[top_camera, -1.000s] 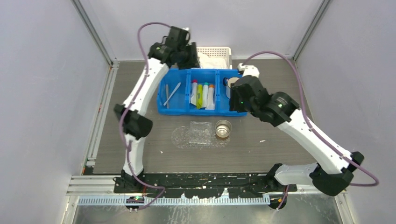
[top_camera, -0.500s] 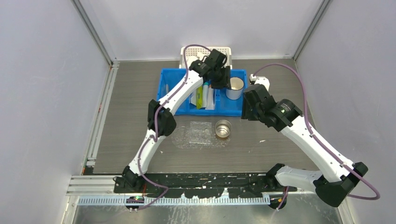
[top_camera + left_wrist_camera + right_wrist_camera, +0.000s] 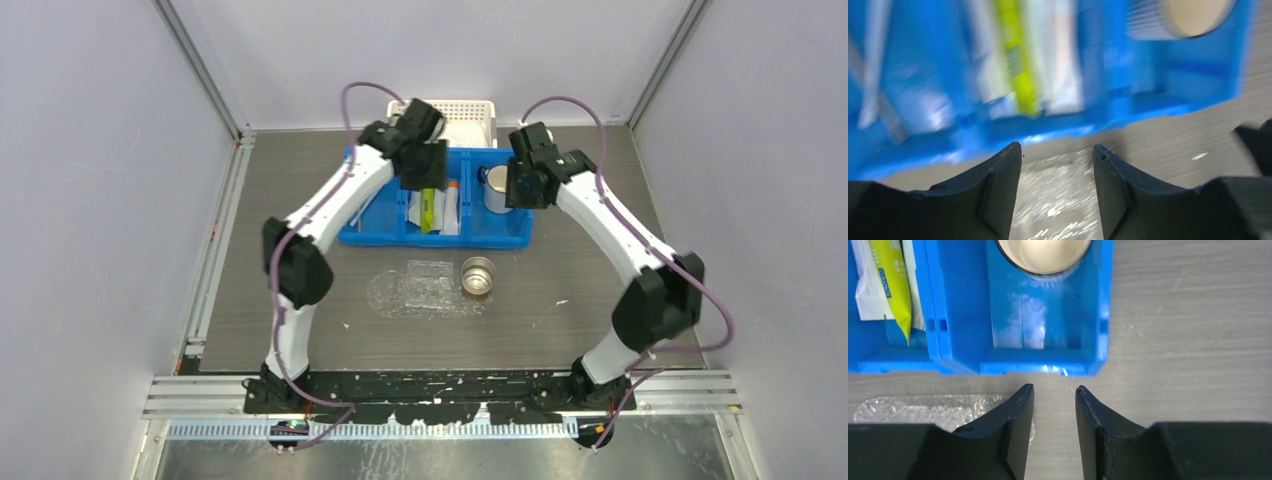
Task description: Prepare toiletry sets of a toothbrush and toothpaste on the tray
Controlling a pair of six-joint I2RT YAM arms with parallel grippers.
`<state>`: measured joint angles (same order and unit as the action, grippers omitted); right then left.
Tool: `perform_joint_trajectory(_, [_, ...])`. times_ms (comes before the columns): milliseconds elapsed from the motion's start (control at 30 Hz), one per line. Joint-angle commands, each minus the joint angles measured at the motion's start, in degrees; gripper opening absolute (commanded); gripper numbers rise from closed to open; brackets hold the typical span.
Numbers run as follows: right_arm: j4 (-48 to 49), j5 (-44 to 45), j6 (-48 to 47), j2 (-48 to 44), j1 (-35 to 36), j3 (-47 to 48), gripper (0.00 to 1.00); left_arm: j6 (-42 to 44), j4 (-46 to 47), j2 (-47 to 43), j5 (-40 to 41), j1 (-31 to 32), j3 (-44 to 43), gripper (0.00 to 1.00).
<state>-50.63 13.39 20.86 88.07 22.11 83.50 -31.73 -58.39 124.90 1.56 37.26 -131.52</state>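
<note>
Two sets of jaws are standing empty right now. Starting at my left, the left gripper [image 3: 1057, 148] is hanging about half open, nothing between its fingers, raised above the blue bin [image 3: 1148, 107]. Its view is smearing badly. Ahead of it and off to its left a pale stick is showing, which I am taking for the toothbrush [image 3: 872, 65]. I am judging it light, stiff and slick, best pinched across the middle of the handle. Straight ahead of the jaws the toothpaste [image 3: 1020, 60] tubes are lying side by side in the middle compartment. I am judging them light, flat and squashy, so I am planning a gentle pinch across the flat body, not the cap. The tray [image 3: 1058, 200] is glinting in the gap between the fingertips, nearer than the bin, with no set on it that I am making out. Moving right, the right gripper [image 3: 1053, 388] is sitting narrowly parted and empty, with a white mug [image 3: 1043, 252] ahead of it in the bin's end compartment and the toothpaste ahead to its left.
</note>
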Motion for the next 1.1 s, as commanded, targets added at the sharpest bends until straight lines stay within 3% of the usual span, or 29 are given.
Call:
perform_joint_trajectory(0, [2.1, -1.7, -4.9, 7.8, 0.1, 7.6, 0.42, 3.4, -1.8, -17.1, 6.5, -6.5, 21.0, 0.60])
perform_joint_trajectory(67, [2.2, -1.4, -5.9, 10.9, 0.1, 10.0, 0.41, 4.2, 1.3, -23.6, 6.5, -8.7, 30.7, 0.96])
perform_joint_trajectory(100, [2.1, -0.8, -6.6, 12.3, 0.1, 11.2, 0.41, 4.6, 2.1, -26.8, 6.7, -9.8, 34.0, 0.99])
perform_joint_trajectory(300, [4.7, 1.0, -12.0, 17.9, 0.1, 15.9, 0.42, 6.0, 2.9, -35.8, 5.8, -13.1, 47.3, 1.00])
perform_joint_trajectory(467, [5.4, 1.0, -15.4, 22.9, 0.0, 20.2, 0.54, 5.9, 5.1, -39.0, 4.1, -13.3, 54.1, 1.00])
perform_joint_trajectory(833, [4.4, -5.3, -17.1, 32.0, -1.2, 27.3, 0.54, 7.1, 6.9, -38.7, 2.1, -14.9, 56.6, 1.00])
perform_joint_trajectory(933, [3.2, -5.5, -17.0, 35.2, -1.7, 30.1, 0.50, 7.1, 6.6, -38.5, 2.0, -15.2, 56.2, 1.00])
perform_joint_trajectory(1067, [2.0, -5.3, -17.0, 37.5, -2.1, 31.1, 0.22, 7.1, 6.1, -39.4, 2.6, -15.4, 55.9, 1.00])
